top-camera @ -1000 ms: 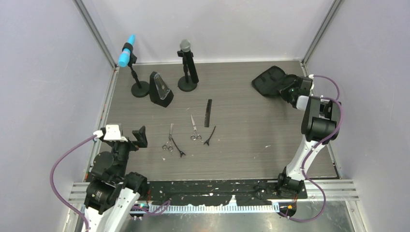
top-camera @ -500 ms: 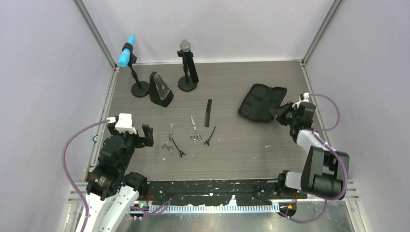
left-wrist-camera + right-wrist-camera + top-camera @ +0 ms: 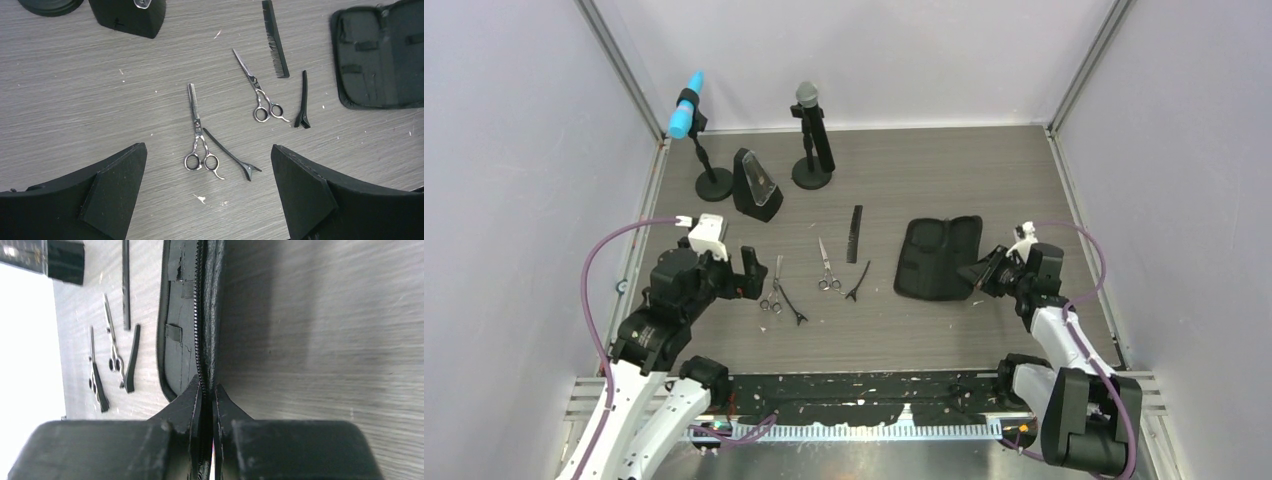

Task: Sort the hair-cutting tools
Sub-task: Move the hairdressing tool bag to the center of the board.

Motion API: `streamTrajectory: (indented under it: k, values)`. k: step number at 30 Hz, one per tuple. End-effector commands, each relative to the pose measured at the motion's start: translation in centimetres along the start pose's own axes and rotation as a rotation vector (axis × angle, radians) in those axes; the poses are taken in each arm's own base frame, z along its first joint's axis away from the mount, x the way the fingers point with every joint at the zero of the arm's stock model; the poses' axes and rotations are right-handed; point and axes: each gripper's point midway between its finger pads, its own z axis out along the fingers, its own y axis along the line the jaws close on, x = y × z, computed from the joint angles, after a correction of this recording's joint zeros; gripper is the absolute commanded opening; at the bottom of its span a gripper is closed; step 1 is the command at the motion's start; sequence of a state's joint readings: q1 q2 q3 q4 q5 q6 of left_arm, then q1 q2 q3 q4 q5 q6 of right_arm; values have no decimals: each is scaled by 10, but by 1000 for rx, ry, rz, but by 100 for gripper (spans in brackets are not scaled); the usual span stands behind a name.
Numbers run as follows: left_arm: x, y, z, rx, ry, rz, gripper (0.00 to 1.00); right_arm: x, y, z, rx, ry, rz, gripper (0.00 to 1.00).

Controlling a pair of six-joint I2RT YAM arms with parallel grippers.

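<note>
Hair-cutting tools (image 3: 825, 272) lie loose near the middle of the desk (image 3: 944, 170). The toothed-blade scissors (image 3: 196, 125) are at the left, with the first hair clip (image 3: 227, 159) slanting beside their handles. The plain scissors (image 3: 256, 87) are to the right, and the second hair clip (image 3: 303, 97) is just beside those. The comb (image 3: 275, 40) lies behind them, pointing toward the back. The pouch (image 3: 936, 258) lies opened flat to the right of the group, apart from it. The left gripper (image 3: 750, 278) has its jaws spread wide and holds nothing; it hangs above the desk just left of the toothed-blade scissors. The right gripper (image 3: 206, 385) has its jaws almost together, pinching the pouch's zippered edge at its right side. Only the left wrist view resolves the teeth on the scissor blade and on the comb, along with the straps inside the pouch. Only the right wrist view shows the zip running down between the two fingers, so that the grip is plain. Only the top view shows both arms at once, plus a blue-capped microphone (image 3: 686, 112) and a grey-capped microphone (image 3: 806, 96) on stands along the back of the desk.
</note>
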State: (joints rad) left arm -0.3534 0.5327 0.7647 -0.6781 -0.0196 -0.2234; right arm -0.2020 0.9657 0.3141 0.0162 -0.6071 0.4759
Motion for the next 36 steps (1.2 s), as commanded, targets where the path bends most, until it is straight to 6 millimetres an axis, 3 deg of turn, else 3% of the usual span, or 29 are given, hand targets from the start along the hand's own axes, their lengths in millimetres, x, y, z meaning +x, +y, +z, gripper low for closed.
streamTrajectory:
  k: [1, 10, 15, 17, 18, 20, 23, 31, 34, 36]
  values:
    - [-9, -7, -8, 43, -29, 20, 100, 29, 13, 4, -77, 117, -49, 12]
    - [-12, -6, -9, 40, -69, 31, 100, 71, 24, 16, -116, 336, -127, 15]
    - [-15, -4, -7, 33, -71, 36, 100, 71, 11, 16, -18, 330, -174, 19]
    - [-14, -4, -7, 31, -63, 40, 100, 64, 9, 16, 13, 304, -184, 24]
    - [-12, -4, -7, 31, -58, 43, 100, 57, 7, 17, 37, 284, -195, 33]
    - [-12, 2, -7, 3, -57, 45, 100, 49, 1, 16, 94, 265, -216, 42]
    - [-12, 5, -8, -14, -61, 49, 100, 32, -2, 11, 154, 213, -264, 48]
    - [-13, 15, -11, -73, -72, 45, 100, -28, 21, -14, 358, 2, -419, 67]
    - [-14, 21, -12, -109, -80, 25, 100, -39, 34, -22, 402, -81, -442, 70]
    - [-14, 24, -13, -127, -86, 14, 100, -40, 53, -21, 355, -108, -446, 70]
